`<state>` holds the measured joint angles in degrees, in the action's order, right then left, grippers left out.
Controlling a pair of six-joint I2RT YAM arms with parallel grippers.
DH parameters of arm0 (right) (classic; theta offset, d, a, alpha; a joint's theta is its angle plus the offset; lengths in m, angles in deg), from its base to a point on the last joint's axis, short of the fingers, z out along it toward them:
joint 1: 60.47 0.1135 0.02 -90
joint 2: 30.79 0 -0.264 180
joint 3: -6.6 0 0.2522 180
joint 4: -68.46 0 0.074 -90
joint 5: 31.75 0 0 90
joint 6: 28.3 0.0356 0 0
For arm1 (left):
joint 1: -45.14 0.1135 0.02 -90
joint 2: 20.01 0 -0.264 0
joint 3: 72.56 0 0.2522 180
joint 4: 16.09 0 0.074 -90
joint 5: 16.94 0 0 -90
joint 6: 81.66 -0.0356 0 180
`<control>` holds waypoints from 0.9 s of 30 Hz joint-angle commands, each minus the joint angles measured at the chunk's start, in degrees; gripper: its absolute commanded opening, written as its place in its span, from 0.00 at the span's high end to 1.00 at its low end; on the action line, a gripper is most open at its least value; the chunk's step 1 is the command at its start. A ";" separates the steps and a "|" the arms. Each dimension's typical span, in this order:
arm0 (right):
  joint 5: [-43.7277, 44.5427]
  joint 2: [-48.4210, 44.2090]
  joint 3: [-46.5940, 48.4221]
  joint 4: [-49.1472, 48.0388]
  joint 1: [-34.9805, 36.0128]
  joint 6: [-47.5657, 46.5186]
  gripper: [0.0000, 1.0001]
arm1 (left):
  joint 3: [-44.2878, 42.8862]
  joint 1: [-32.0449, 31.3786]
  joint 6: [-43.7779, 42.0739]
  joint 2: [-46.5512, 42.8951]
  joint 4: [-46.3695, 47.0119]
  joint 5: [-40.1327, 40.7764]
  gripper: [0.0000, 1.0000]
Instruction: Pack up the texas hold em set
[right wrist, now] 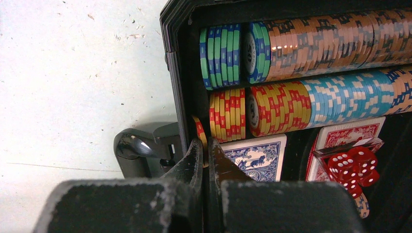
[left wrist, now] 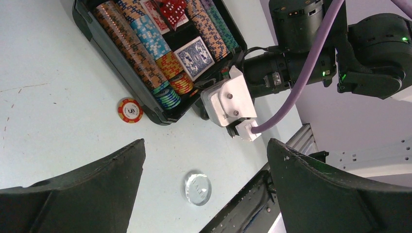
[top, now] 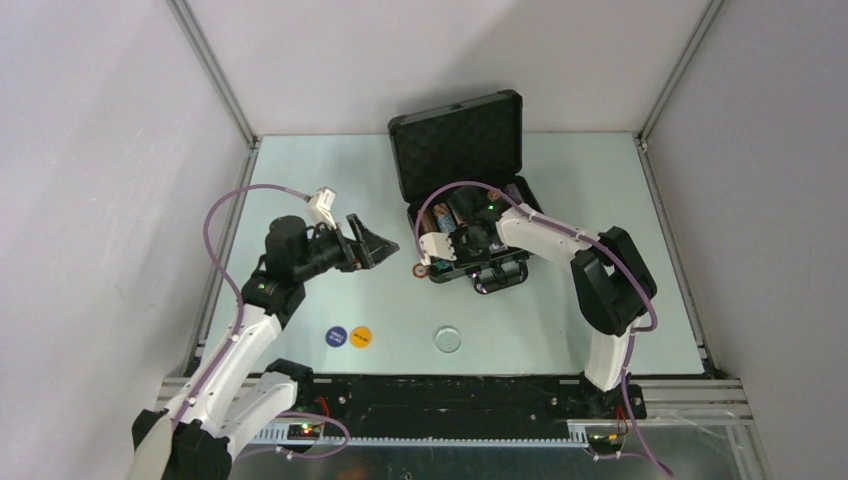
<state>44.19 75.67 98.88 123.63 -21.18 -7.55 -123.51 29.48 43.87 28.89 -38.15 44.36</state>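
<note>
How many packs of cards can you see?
2. Both lie in the case: a blue deck below the chip rows, and a red deck next to it with red dice on top. Others may be hidden.

Left jaws wide; right jaws closed

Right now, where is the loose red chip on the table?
In the top view, the chip lies flat on the table just left of the case's near left corner, not touching it; the clear button lies farther toward the near edge.
</note>
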 commanded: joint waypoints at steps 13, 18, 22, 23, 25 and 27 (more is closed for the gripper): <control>-3.70 -1.72 6.07 -17.08 -0.56 -3.82 1.00 | 0.63 0.78 -0.47 0.58 1.07 -1.37 0.00; -4.70 -1.91 8.08 -14.55 -0.81 -4.31 1.00 | 0.76 0.84 -0.38 0.80 1.26 -1.55 0.00; -4.79 -2.11 8.07 -15.27 -0.95 -4.24 1.00 | 0.77 0.94 -0.28 0.75 1.35 -1.61 0.02; -4.82 -2.07 7.99 -15.29 -0.90 -4.25 1.00 | 0.79 0.95 -0.28 0.75 1.39 -1.61 0.02; -4.41 -1.66 7.74 -15.15 -0.84 -4.45 1.00 | 0.87 0.93 -0.21 0.69 1.50 -1.54 0.02; -3.78 -1.14 7.30 -14.92 -0.72 -4.68 1.00 | 0.89 0.95 -0.19 0.67 1.59 -1.64 0.02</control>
<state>38.33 75.29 102.27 125.40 -21.53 -8.60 -123.49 29.89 43.89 29.59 -38.10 44.12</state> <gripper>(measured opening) 0.020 0.985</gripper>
